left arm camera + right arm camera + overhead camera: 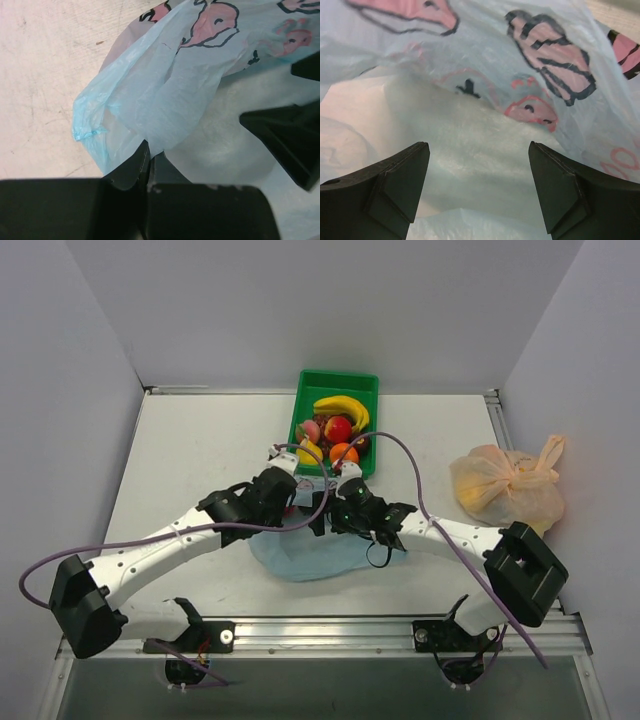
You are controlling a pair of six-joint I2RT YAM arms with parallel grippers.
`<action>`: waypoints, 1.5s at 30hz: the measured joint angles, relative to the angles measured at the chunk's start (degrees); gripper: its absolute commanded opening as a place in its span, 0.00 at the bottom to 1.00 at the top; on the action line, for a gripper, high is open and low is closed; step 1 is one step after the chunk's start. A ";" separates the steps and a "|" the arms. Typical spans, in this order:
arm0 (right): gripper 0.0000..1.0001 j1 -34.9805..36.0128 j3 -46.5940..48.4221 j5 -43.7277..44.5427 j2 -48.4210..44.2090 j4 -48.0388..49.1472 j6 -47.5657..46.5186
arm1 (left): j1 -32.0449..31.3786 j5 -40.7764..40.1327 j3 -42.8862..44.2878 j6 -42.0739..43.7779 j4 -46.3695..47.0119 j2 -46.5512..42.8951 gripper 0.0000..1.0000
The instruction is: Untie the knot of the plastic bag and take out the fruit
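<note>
The light blue plastic bag [305, 552] is partly lifted off the table between my two grippers. Its pink cartoon prints show in the left wrist view [165, 80] and the right wrist view [485, 65]. My left gripper [297, 502] [149, 150] is shut on a fold of the bag's film. My right gripper [325, 518] [479, 150] is open, its fingers astride the bag's film and holding nothing. No knot in this bag shows in any view. The banana [340, 405], a red apple [338, 428] and the orange [343, 452] lie in the green bin [310, 388]. No fruit shows inside the bag.
The green bin stands just beyond the bag and also holds other toy fruit. A knotted pale orange bag [505, 485] sits at the right, near the wall. Grey walls enclose the table on three sides. A black finger of the right gripper [285, 135] shows close by in the left wrist view.
</note>
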 measured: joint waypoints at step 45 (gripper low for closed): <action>0.31 -2.78 2.84 -3.78 10.60 3.74 -0.55 | -6.78 5.46 -8.87 -16.04 -2.36 -11.06 0.00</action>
